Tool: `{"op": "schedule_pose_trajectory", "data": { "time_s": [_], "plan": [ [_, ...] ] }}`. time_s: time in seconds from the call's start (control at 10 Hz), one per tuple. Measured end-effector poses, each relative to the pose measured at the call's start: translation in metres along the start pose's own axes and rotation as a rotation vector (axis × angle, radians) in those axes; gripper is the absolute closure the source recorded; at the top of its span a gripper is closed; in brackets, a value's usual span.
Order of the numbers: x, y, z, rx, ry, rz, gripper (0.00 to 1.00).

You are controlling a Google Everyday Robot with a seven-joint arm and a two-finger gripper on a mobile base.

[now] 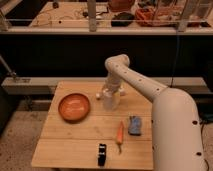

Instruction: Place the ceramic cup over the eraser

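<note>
Tool (112,95) is hanging near the far edge of the wooden bench (75,135), at the small white cylindrical ceramic cup (112,100). Can't tell its grip state. Round orange bowl (74,106) is sitting toward the left edge.

One two-finger gripper (112,99) hangs at the end of the single white arm (150,95), low over the far middle of the one light wooden slatted table (65,145). One small white ceramic cup (113,101) sits right at the gripper. One round orange bowl (74,107) lies on the table beside the gripper, toward the picture's left. One thin orange carrot-shaped piece (120,136) lies nearer the camera than the gripper, and one blue-grey oblong block (134,125) rests just beyond it to the picture's right. One small black object (102,154) sits nearest the front edge, well apart from the gripper.
</note>
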Motion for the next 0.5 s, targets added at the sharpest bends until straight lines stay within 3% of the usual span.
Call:
{"op": "schedule_pose_trajectory", "data": {
  "time_s": [0.5],
  "plan": [
    [-0.0062,-0.0031,0.0004,0.003,0.003,-0.007,0.20]
  ]
}}
